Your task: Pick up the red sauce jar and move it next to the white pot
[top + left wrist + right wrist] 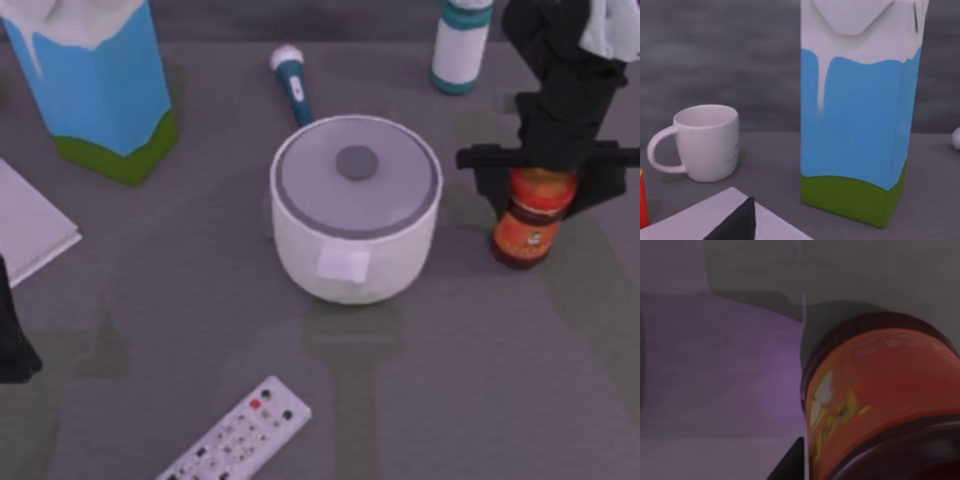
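Observation:
The red sauce jar (528,228), with its orange-red label, stands to the right of the white pot (345,255), a small gap between them. My right gripper (542,180) comes down over the jar's top and is shut on it, hiding the cap. The right wrist view shows the jar (880,400) filling the lower right of the frame, with one dark fingertip (792,465) against its label. The pot has a grey lid with a round knob (357,162), and a separate teal and white object lies behind it. My left gripper (12,345) is parked at the table's left edge, open.
A tall blue, white and green carton (100,80) stands at the back left, with a white mug (707,142) beside it. A white bottle with teal bands (460,45) is at the back right. A white remote (240,435) lies at the front, a flat white box (30,225) at the left.

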`<state>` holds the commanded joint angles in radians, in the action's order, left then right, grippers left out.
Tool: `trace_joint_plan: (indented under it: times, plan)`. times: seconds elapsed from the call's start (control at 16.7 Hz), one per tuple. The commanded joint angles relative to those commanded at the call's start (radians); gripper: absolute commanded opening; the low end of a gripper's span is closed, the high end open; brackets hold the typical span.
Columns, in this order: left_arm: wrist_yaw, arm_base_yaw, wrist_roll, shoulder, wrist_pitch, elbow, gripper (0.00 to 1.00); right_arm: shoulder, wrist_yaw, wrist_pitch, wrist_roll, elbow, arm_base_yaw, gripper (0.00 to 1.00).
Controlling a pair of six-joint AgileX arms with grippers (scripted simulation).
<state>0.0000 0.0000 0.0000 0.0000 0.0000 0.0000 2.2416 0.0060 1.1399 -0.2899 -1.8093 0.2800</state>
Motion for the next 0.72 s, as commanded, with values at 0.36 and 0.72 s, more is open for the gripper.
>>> trace_joint_plan:
  times: [0.36,0.72]
  plan:
    - [0.0,0.0,0.0,0.0,0.0,0.0,1.0,0.0,0.0,0.0,0.0,0.0,0.0,0.98]
    - [0.0,0.0,0.0,0.0,0.0,0.0,1.0,0.0,0.0,0.0,0.0,0.0,0.0,1.0]
